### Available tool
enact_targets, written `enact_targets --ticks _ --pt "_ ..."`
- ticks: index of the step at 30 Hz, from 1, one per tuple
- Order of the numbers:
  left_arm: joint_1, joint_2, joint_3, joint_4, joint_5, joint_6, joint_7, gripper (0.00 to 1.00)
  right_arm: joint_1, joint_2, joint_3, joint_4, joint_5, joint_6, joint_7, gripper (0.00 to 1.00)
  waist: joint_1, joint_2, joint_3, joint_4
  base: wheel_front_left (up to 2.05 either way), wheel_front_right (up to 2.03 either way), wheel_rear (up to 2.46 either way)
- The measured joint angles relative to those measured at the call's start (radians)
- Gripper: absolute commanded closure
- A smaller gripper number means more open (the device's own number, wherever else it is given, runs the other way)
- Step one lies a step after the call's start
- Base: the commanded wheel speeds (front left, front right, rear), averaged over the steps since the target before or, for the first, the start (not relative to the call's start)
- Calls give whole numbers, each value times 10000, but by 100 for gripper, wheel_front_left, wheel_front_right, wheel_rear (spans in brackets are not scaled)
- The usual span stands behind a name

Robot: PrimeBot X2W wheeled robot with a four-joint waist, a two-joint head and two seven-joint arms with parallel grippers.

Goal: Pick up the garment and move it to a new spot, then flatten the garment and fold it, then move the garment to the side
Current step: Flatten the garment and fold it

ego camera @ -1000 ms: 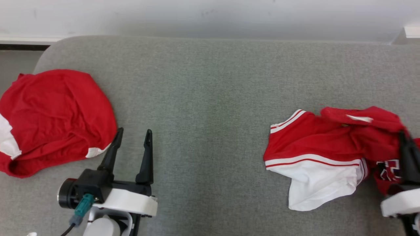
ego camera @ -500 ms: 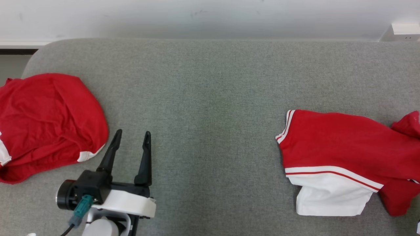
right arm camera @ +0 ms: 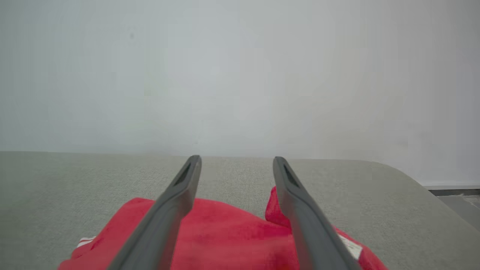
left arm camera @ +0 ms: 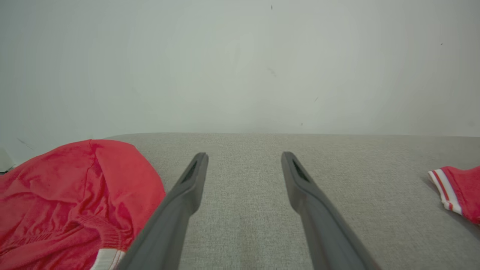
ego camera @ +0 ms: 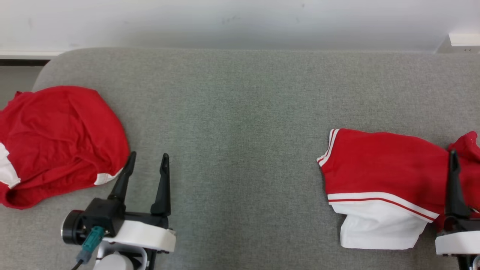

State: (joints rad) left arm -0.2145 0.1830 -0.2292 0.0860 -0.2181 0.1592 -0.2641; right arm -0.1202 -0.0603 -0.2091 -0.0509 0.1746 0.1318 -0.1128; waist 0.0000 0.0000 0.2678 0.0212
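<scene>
one risk: the right gripper (right arm camera: 236,159) sits well above the folded red and white shirt (ego camera: 375,176) at four o'clock on the couch (ego camera: 240,112), but if it came down, a dragging finger could snag cloth and spoil the fold. both jaws stand wide apart, empty; the left gripper (ego camera: 148,155) is by a red heap (ego camera: 60,138) at nine o'clock.

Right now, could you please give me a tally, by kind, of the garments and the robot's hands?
Red-and-white garments: 2 (left garment, right garment)
Hands: 2 (left hand, right hand), both open
Total: 4
</scene>
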Motion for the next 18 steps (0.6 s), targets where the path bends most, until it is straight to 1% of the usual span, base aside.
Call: enact_targets --ticks 2,6,18 --pt "63 4 -8 2 0 2 0 0 237 10 251 -393 -42 0 221 0 0 0 -82 57 0 0 0" --pt "168 21 15 -6 -2 50 0 0 524 23 441 -871 50 0 460 0 0 0 -190 119 0 0 0" --pt "305 86 -56 -15 -35 -4 0 0 713 65 479 -1047 278 0 688 0 0 0 -327 134 0 0 0"
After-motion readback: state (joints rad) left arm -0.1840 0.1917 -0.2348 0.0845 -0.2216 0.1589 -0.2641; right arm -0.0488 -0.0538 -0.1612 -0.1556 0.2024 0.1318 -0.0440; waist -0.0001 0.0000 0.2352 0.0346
